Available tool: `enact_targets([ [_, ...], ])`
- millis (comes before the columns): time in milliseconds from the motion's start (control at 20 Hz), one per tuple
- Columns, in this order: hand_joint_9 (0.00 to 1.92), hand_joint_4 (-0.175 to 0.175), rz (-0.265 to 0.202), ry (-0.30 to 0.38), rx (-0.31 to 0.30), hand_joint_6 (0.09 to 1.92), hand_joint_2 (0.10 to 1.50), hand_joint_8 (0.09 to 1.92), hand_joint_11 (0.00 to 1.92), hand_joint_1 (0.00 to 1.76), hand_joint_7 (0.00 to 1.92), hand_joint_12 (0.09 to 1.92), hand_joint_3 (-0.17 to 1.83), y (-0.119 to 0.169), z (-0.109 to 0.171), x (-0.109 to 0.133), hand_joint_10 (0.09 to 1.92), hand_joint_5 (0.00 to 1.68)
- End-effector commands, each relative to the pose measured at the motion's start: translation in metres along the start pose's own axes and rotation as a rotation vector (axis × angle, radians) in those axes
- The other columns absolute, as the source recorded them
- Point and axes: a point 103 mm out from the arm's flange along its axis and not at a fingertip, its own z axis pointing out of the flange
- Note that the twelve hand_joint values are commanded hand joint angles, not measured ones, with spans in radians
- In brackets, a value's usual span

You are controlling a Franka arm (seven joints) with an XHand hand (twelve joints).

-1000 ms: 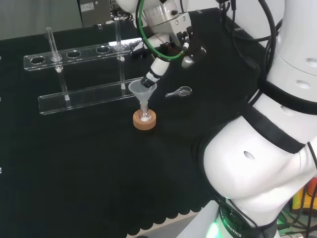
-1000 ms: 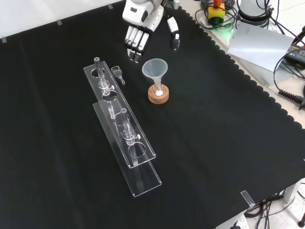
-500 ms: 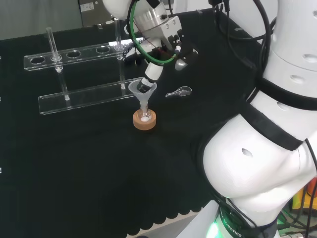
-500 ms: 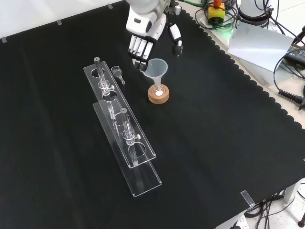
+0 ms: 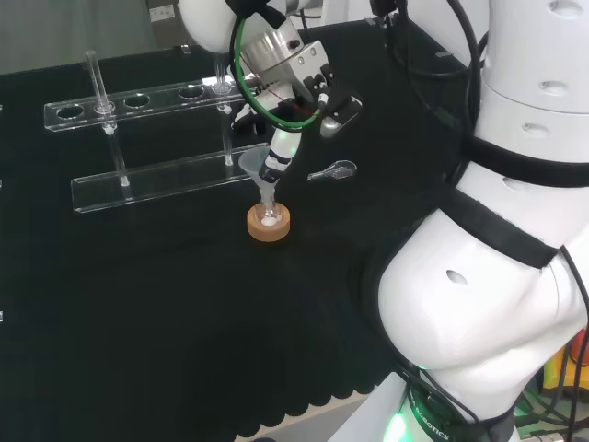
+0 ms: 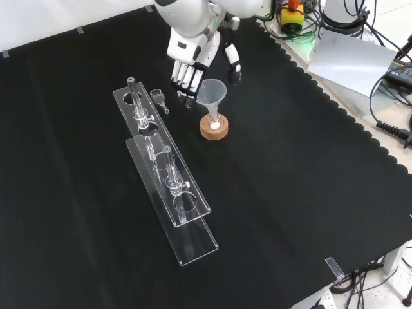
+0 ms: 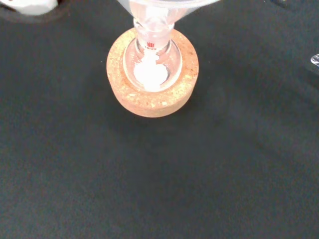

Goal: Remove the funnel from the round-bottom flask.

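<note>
Funnel (image 6: 211,94) (in flask (image 7: 151,64)) beside clear rack (image 6: 164,172).

We see the hand (image 6: 193,55) come down toward the funnel (image 6: 211,94) since a second ago. Back then its fingers (image 5: 276,161) hung just off the funnel's rim. Now, in the head view, they reach down over the funnel's mouth. In the front view the thumb (image 6: 232,61) now sits closer to the funnel's rim.
</note>
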Motion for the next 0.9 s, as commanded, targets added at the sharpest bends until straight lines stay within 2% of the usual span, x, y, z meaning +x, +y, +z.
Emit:
enact_targets([
  [50,0.2,0.024,-0.006,-0.016,0.015,0.09,0.63,0.64,0.35,0.66,0.0,1.5,0.47,0.0042,0.001,0.002,0.8,0.19],
  [550,0.24,0.023,-0.011,-0.049,0.03,0.09,0.63,0.65,0.36,0.66,0.0,1.49,0.49,0.0091,0.007,0.004,0.79,0.21],
  [900,0.32,0.021,-0.018,-0.097,0.03,0.09,0.63,0.69,0.39,0.77,0.03,1.46,0.55,0.0125,0.0103,0.008,0.74,0.28],
])
